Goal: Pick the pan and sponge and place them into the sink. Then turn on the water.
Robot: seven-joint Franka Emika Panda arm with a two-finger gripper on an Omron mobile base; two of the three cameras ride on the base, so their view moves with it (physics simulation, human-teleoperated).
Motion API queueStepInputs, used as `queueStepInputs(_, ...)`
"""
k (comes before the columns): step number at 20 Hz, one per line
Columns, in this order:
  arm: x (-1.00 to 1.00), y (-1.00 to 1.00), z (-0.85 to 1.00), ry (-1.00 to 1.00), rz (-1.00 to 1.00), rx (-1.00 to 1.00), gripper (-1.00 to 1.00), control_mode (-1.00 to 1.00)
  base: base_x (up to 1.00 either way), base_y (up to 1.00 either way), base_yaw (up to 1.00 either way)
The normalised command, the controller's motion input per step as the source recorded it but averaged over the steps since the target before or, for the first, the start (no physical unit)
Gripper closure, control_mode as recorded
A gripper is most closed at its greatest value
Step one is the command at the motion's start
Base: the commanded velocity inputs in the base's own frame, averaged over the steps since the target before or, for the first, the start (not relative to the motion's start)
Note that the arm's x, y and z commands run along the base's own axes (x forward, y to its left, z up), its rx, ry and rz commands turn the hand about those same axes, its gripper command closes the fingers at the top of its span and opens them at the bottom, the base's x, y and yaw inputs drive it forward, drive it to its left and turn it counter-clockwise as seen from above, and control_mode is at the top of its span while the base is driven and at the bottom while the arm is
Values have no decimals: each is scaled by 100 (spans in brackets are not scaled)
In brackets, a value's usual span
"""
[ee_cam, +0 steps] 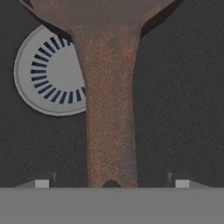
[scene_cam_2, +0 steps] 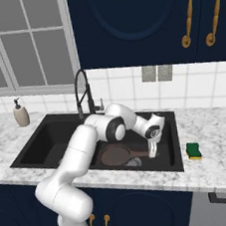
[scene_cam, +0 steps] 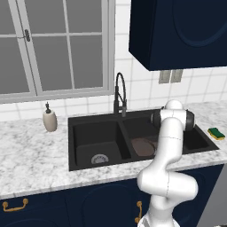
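Marble-topped kitchen desk (scene_cam_2: 216, 165): round reddish-brown pan (scene_cam_2: 115, 155) resting in right basin of matte black sink (scene_cam: 73, 146), tool (scene_cam_2: 153, 152) spread apart astride its handle, small green-and-yellow sponge (scene_cam_2: 193, 150) waiting just right of sink.

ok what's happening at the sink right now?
The pan lies in the right basin of the black sink. The gripper hangs over the pan's handle with its jaws spread wide, one on each side, not clamping it. The green sponge sits on the marble counter to the right of the sink. No water runs from the faucet.
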Motion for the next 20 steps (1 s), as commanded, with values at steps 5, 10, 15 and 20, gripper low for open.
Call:
queueStepInputs(5,-22,-1,31,2,-25,-4,-100,-100,0,0,0)
queueStepInputs(10,-24,0,63,4,-28,-5,-100,-100,0,0,0)
queueStepInputs(15,-38,0,61,2,-27,-7,-100,-100,0,0,0)
queueStepInputs(20,-39,0,48,0,-28,-13,-100,-100,0,0,0)
